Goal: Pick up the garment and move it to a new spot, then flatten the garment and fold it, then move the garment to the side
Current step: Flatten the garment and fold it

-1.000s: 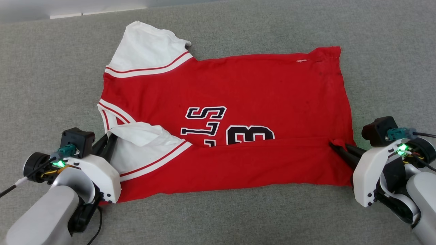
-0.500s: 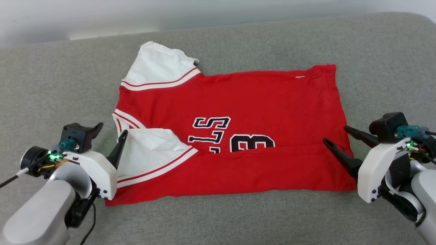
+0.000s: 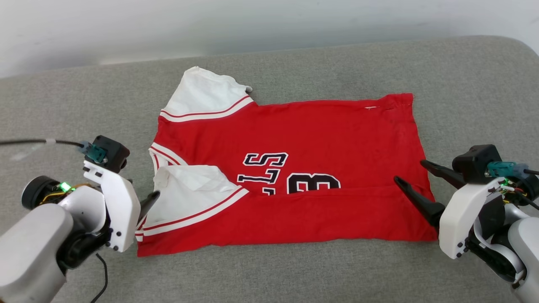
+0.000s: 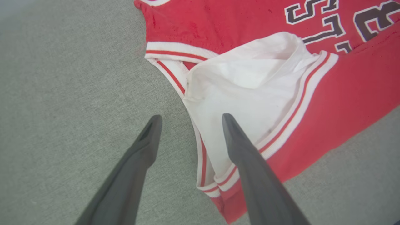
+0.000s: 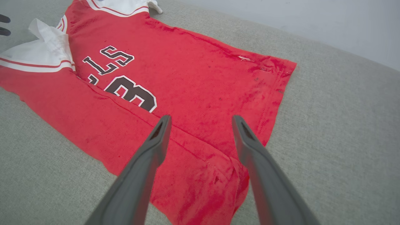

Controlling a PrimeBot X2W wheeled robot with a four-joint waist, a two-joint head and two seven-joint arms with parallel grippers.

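The big grey cushion (image 3: 294, 277) held everything. A pale wall ran behind its far edge.

The garment (image 3: 320, 139) lay flat in the middle of the cushion, a little closer to the far edge. It was a red shirt with white sleeves. Its near long side was folded up over the front. One white sleeve (image 3: 206, 94) pointed to the far left corner. The other sleeve (image 3: 189, 189) lay folded on top of the red cloth at the near left.

The left gripper (image 4: 191, 116) was at the shirt's left end. Its two dark fingers stood wide apart and held nothing. One finger was over the white sleeve and the other over the bare cushion.

The right gripper (image 3: 409, 170) was at the shirt's right end, over the red hem. Its fingers were spread wide too, with nothing between them.

Black letters with white edges (image 3: 265, 166) lay sideways. "L" and "S" could be read. Beside them was a big number (image 3: 313, 184) that looked like a 3, partly hidden under the fold.
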